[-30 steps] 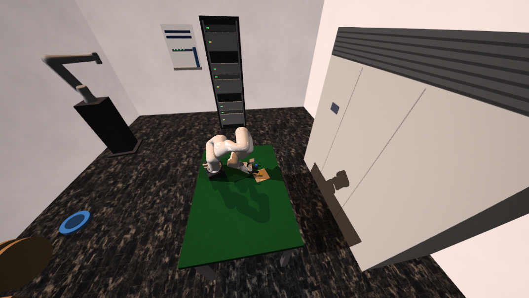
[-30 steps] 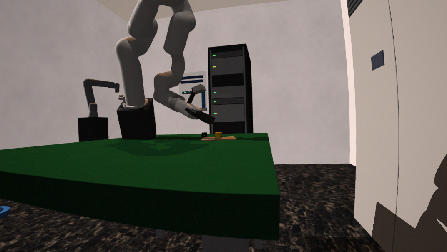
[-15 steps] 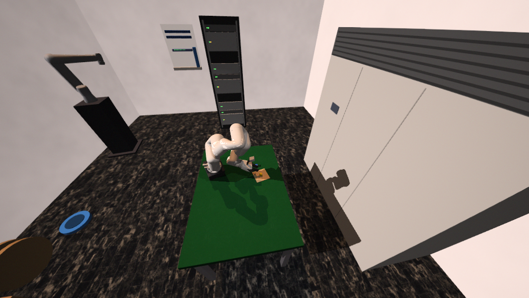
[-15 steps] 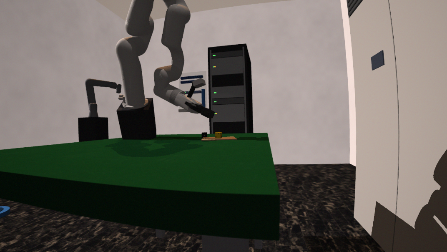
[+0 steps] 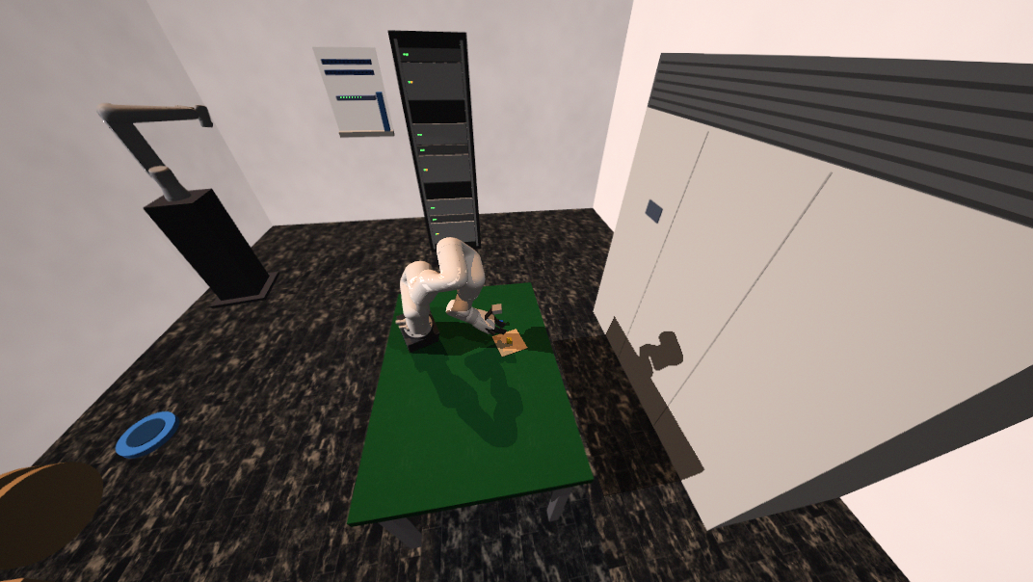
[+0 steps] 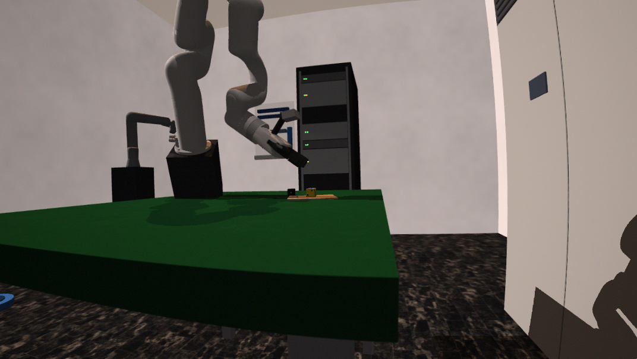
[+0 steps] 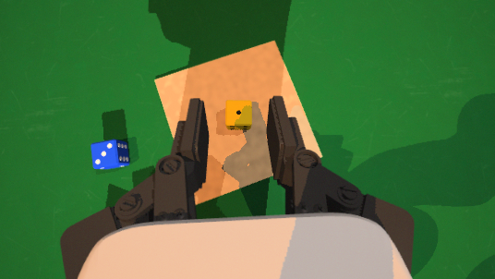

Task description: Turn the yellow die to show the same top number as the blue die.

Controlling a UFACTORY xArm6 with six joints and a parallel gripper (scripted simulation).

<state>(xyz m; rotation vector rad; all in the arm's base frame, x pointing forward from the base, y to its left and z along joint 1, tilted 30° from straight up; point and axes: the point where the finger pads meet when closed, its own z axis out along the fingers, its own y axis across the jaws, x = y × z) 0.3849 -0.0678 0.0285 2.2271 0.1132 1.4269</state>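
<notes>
The yellow die (image 7: 238, 114) lies flat on the tan mat, with one black pip on top. The blue die (image 7: 110, 154) lies on the green table to the left of the mat, with three white pips on top. My gripper (image 7: 236, 115) hangs above the mat with its fingers partly open and nothing between them. In the wrist view the yellow die shows in the gap between the fingers, but it is far below them. In the exterior view the gripper (image 6: 297, 158) is tilted and well above the yellow die (image 6: 311, 192) and the mat (image 6: 312, 197).
The mat lies near the table's far right edge (image 5: 510, 341), across the table from the arm's base (image 5: 419, 335). A dark server rack (image 6: 327, 126) stands behind the table. A large cabinet (image 5: 795, 289) stands to the right.
</notes>
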